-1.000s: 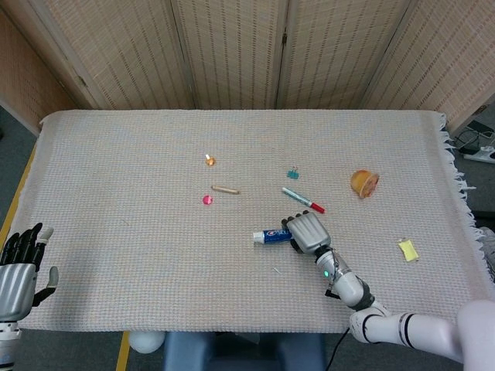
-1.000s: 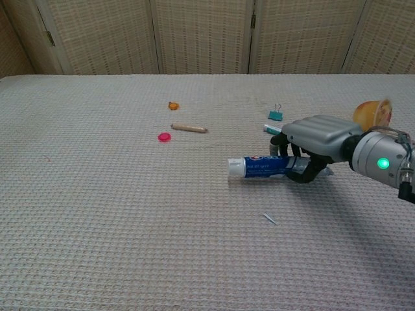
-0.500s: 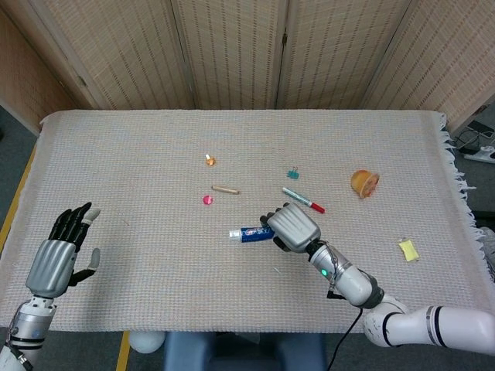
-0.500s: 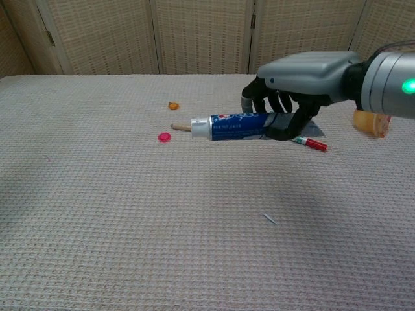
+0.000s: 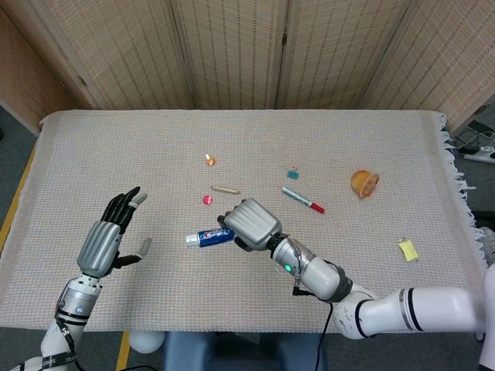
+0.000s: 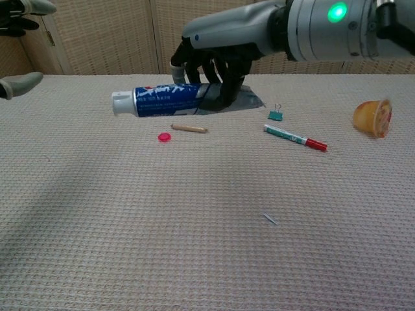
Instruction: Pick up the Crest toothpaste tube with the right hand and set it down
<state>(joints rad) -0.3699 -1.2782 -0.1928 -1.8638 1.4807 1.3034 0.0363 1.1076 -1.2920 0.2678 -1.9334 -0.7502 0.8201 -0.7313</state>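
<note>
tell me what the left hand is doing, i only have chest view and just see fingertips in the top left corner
Observer: In the head view the left hand is raised over the table's left side, fingers spread, holding nothing.
Operator: is it close to the toothpaste
Observer: No. There is a clear gap between it and the cap end of the Crest toothpaste tube, which points toward it.
Operator: how far did the right arm come in
Observer: The right hand grips the tube near the table's middle, just below the pink disc in the picture.
</note>
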